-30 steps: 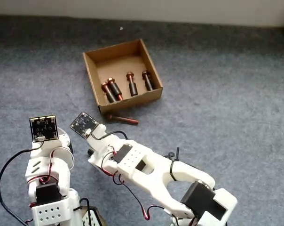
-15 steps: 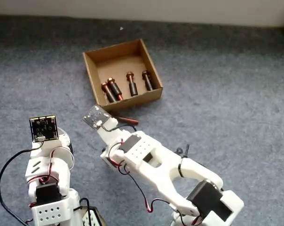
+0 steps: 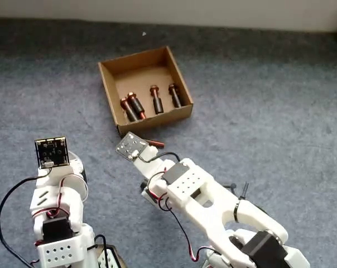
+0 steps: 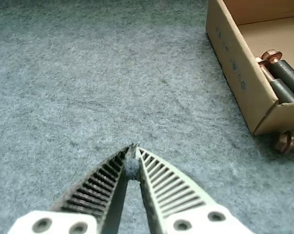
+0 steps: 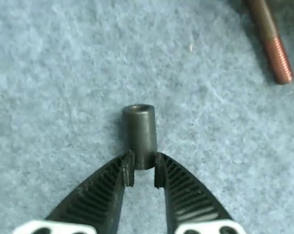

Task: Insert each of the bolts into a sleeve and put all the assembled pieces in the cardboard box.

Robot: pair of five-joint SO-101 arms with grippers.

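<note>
Right jaws: clamped on the rear end of the sleeve (image 5: 139, 134), leaving its bore free for a bolt.
Loose bolt (image 5: 268, 44): on the carpet (image 3: 269, 111), just beside the cardboard box (image 3: 157, 120), near the sleeve.
Left jaws: pinched together, empty.
Box: holds four assembled pieces (image 3: 157, 100).

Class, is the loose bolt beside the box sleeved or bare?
Bare: the bolt lies uncovered on the carpet, while the right gripper grips the sleeve.

No legible text, faint blue marks (image 4: 241, 84) on cardboard box (image 4: 256, 105) wall, too blurred to read
</note>
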